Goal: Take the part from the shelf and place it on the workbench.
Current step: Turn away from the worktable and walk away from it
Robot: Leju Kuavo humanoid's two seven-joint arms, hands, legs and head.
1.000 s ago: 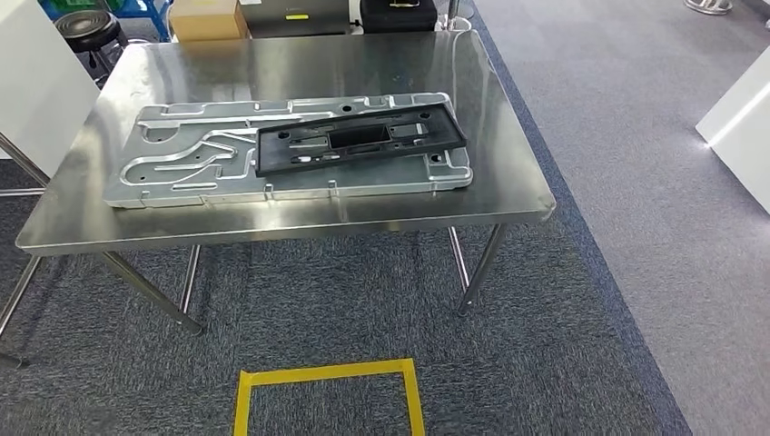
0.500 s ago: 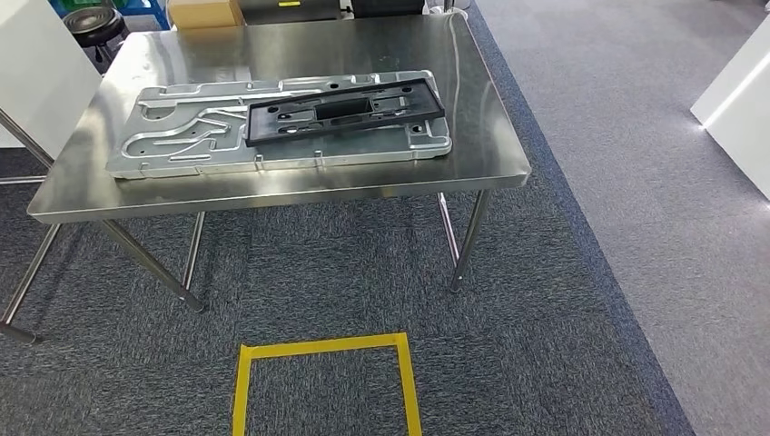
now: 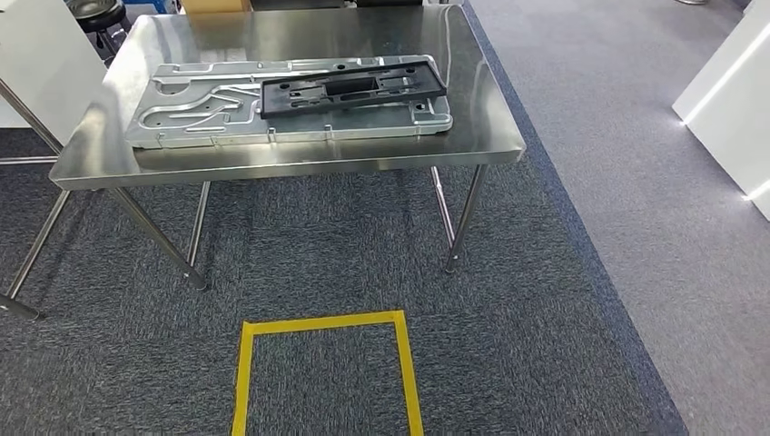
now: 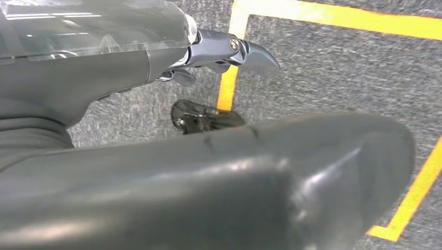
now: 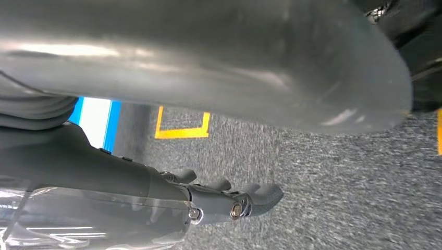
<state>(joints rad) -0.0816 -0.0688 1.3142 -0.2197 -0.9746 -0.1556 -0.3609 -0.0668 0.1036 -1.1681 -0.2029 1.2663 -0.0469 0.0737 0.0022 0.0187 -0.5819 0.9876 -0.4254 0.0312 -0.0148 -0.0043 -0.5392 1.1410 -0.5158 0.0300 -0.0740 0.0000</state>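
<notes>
Two flat pieces lie on the workbench [image 3: 272,168], a steel table on thin legs standing on dark carpet [image 3: 318,272]: a long silver plate [image 3: 209,113] with raised channels, and the black part [image 3: 352,86] resting on top of the plate, toward the bench's right end and a little skewed against the plate's long edge. The part lies flat, touching the plate and inside its outline, well back from the bench's front edge. On the carpet in front of the bench is a square outline of yellow tape [image 3: 322,322], set a little right of the bench's left legs. Right of the bench the carpet gives way to a paler grey floor [image 3: 636,182], with a white panel [image 3: 726,82] beyond it. Behind the bench's far edge a brown box and a black stool just show. The left hand [image 4: 219,52] hangs over the carpet and yellow tape, its fingers [image 4: 255,54] curved but apart, holding nothing. The right hand [image 5: 224,203] likewise hangs above the carpet with fingers [image 5: 263,195] loosely bent and apart, nothing in its grasp
</notes>
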